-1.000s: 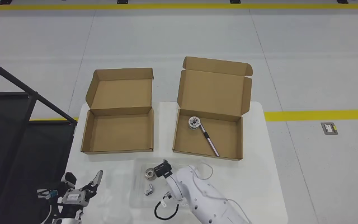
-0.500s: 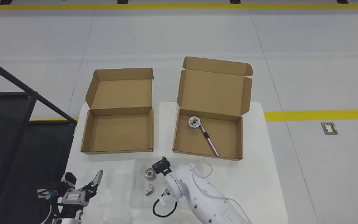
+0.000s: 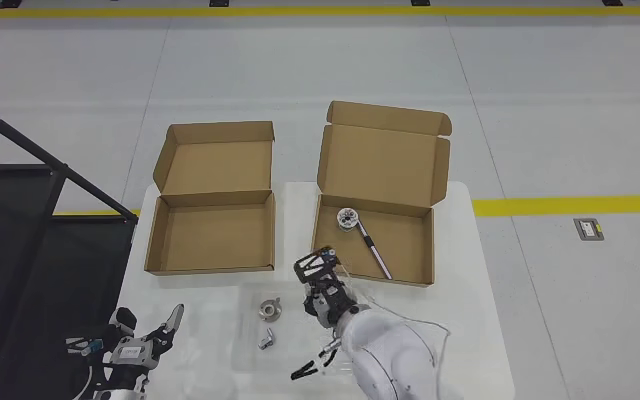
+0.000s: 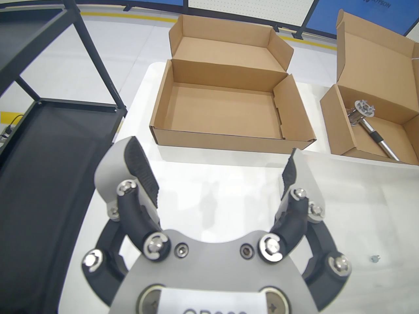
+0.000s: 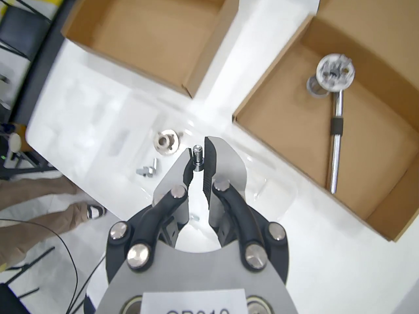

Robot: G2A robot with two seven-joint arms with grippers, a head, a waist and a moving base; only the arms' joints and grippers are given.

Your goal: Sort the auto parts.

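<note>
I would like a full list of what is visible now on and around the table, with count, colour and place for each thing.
left box: 1, brown, open, far left of table
right box: 1, brown, open, far right of table
round part: 1, silver, in right box
rod: 1, silver with dark band, in right box beside round part
flanged ring: 1, silver, near front of table
small fitting: 1, silver, nearer the robot than the ring
bolt: 1, silver, held in right gripper
table: 1, white
rack: 1, black, left of table
left gripper: 1, grey and black, open, near left corner
right gripper: 1, grey and black, shut on bolt, above table
</note>
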